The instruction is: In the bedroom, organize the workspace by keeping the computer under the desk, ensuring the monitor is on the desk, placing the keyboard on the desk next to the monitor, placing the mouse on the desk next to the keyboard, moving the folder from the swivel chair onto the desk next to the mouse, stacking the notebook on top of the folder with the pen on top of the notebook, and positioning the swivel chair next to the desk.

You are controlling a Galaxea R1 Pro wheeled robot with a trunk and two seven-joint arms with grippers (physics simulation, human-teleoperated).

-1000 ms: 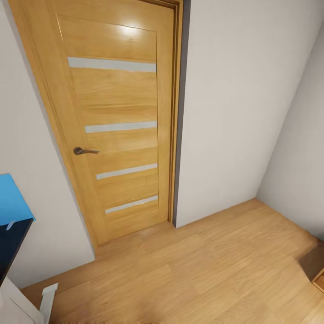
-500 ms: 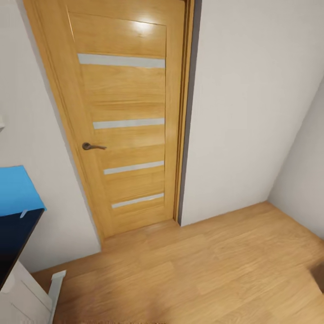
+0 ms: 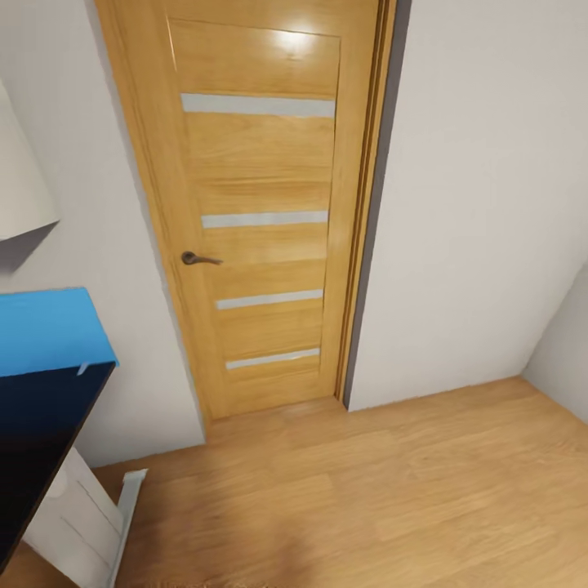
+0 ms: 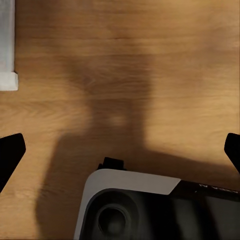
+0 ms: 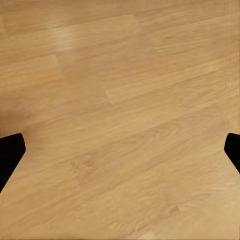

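Observation:
The bright blue panel stands upright on the glossy black top of the desk (image 3: 33,433) at the left edge of the head view. A tiny white sliver (image 3: 82,369) sits at the panel's near corner; I cannot tell what it is. The desk's white pedestal leg (image 3: 77,514) stands on the floor below. My left gripper (image 4: 120,152) hangs open over the wood floor, its black fingertips (image 4: 10,155) far apart. My right gripper (image 5: 120,152) is open too, over bare floorboards, holding nothing.
A shut wooden door (image 3: 261,212) with a dark lever handle (image 3: 198,259) faces me between white walls. Wood floor (image 3: 367,490) stretches ahead and to the right. A white object (image 3: 16,180) juts out high on the left. My own base (image 4: 150,210) shows under the left gripper.
The camera has swung left: the door sits further right in the picture, and more of the blue panel, desk and white leg shows. The dark furniture at lower right has left the picture.

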